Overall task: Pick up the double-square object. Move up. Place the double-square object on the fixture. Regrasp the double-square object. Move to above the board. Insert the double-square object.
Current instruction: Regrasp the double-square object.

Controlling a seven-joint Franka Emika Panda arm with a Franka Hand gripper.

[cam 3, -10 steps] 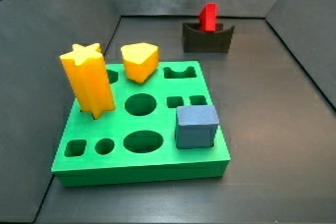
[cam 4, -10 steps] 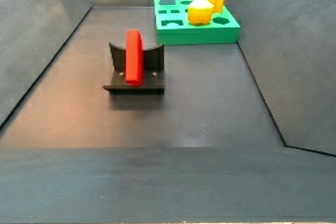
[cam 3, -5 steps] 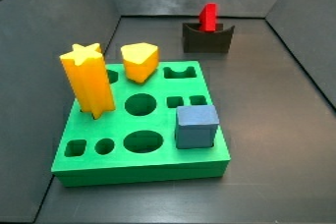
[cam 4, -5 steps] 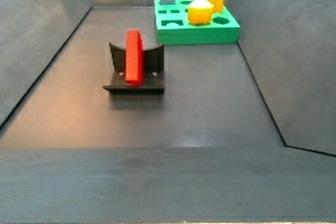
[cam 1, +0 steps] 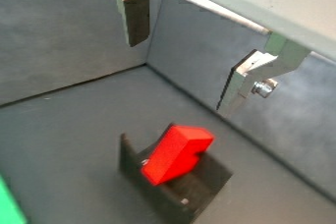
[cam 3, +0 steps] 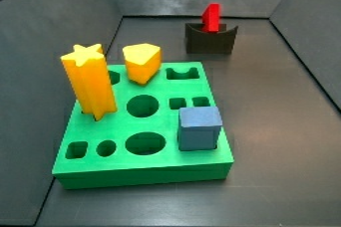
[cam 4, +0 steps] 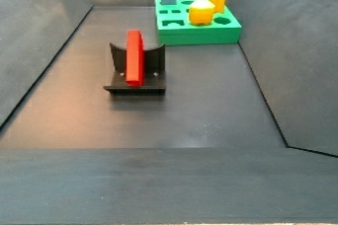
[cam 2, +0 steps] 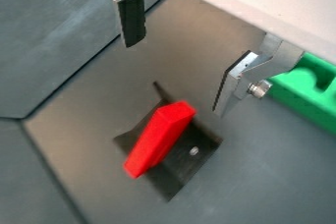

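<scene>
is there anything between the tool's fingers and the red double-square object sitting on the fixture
No. In both wrist views the open tool hangs above the double-square object on the fixture; only air and bare dark floor show between them.

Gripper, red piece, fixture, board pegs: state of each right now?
gripper: open, above the fixture, holding nothing
double-square object: seated in the fixture, not gripped
fixture: on the floor, holding the red piece
board: most holes open
blue cube: on the board
yellow star prism: upright on the board

Smooth matt red plastic double-square object [cam 2: 157,140] sits in the dull dark fixture [cam 2: 184,159]; gripper [cam 2: 184,56] above has brushed-metal jaws.
</scene>
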